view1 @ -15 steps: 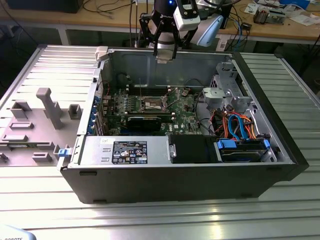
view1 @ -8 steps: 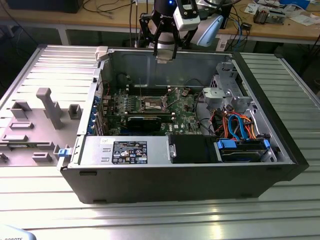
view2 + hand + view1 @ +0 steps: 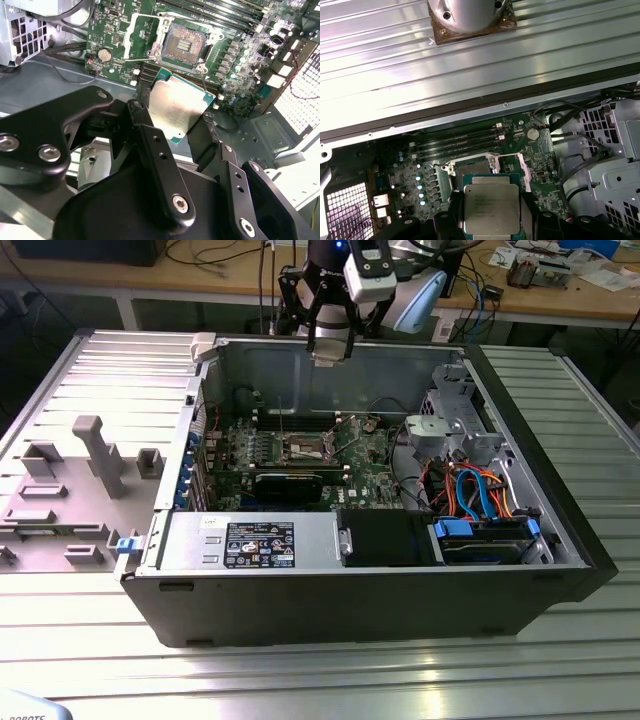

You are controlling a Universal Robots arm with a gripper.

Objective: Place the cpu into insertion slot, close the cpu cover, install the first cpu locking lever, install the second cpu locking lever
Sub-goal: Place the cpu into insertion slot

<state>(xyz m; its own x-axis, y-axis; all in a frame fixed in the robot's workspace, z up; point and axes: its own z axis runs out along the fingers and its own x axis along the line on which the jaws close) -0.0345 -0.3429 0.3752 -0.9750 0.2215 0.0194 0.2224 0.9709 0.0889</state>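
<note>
The cpu hangs over the motherboard.
The jaws clamp two of its edges, near the uncovered insertion slot.

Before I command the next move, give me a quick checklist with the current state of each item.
1. cpu held by the gripper: ok.
2. insertion slot empty, dark centre exposed: ok.
3. cpu cover swung off the slot: ok.
4. Space between cpu and slot free in the second wrist view: ok.
5. cpu edges square with the slot: cannot tell.
</note>
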